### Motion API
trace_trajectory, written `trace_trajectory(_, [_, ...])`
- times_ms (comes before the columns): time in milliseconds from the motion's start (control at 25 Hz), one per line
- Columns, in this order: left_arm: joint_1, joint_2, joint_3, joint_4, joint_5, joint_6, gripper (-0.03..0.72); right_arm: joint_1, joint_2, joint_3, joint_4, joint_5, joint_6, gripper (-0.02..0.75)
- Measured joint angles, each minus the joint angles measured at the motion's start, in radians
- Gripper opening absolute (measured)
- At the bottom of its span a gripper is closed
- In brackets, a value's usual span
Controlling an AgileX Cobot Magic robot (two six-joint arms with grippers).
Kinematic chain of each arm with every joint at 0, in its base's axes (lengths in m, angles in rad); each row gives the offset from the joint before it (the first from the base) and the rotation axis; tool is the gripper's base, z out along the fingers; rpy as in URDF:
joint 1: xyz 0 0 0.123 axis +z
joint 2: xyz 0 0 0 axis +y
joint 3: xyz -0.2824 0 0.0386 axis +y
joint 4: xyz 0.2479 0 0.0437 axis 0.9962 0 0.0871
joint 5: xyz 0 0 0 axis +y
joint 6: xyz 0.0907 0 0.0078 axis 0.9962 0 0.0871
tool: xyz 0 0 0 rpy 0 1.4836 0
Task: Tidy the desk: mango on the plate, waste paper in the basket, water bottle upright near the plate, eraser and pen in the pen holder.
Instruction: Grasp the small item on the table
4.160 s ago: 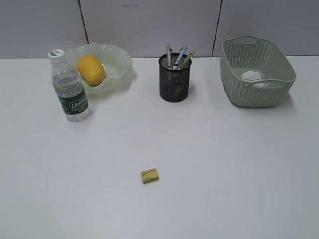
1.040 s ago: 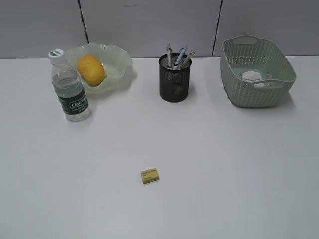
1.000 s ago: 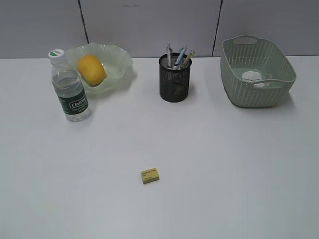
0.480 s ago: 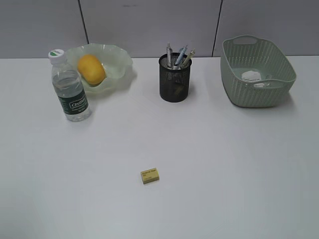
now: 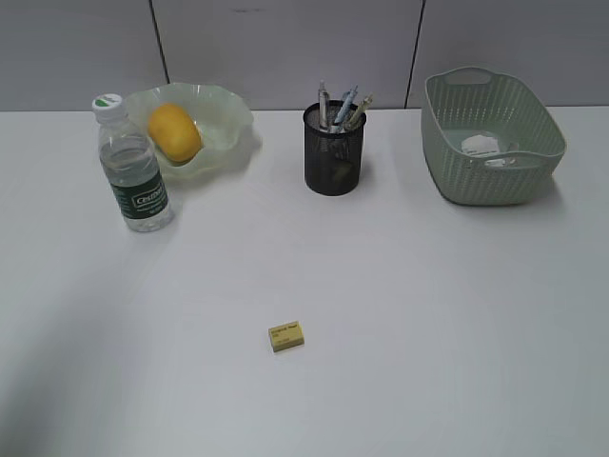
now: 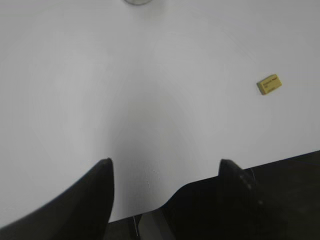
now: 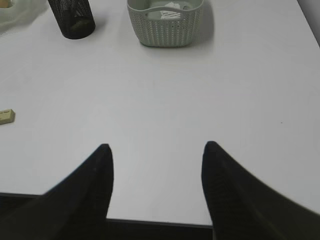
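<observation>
Eraser point(image 5: 286, 336): small yellow block, flat on the surface point(image 5: 457, 314), near centre, well apart from all else; the one item left out. Holder point(image 5: 334, 150): black mesh, far centre, pens upright inside. Mango point(image 5: 174, 132) on plate point(image 5: 224, 114), bottle point(image 5: 132, 168) upright just beside; paper point(image 5: 481, 146) in basket point(image 5: 495, 181). Left pincer point(image 6: 165, 167) and right pincer point(image 7: 156, 150): both open, empty, over the near edge. Advice: approach the eraser from above, jaws astride its short sides, then release low over the holder's mouth, clear of the pens.
</observation>
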Motion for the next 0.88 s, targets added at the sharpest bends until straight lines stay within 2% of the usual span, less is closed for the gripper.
trace_trajectory(80, [-0.031, 0.072, -0.029, 0.002, -0.001, 0.035, 0.494, 0.0, 0.0, 0.0, 0.0, 0.0, 0.0, 0.445])
trace_trajectory(160, [-0.094, 0.147, -0.052, 0.017, -0.001, 0.064, 0.492, 0.0, 0.0, 0.0, 0.0, 0.0, 0.0, 0.445])
trace_trajectory(440, [-0.409, 0.378, -0.099, 0.147, -0.005, 0.109, 0.491, 0.0, 0.0, 0.0, 0.0, 0.0, 0.0, 0.442])
trace_trajectory(560, [-0.509, 0.47, -0.104, 0.165, -0.069, 0.141, 0.487, 0.0, 0.0, 0.0, 0.0, -0.001, 0.0, 0.442])
trace_trajectory(880, [-0.639, 0.677, -0.125, 0.184, -0.349, 0.28, 0.453, 0.0, 0.0, 0.0, 0.0, -0.002, 0.0, 0.442])
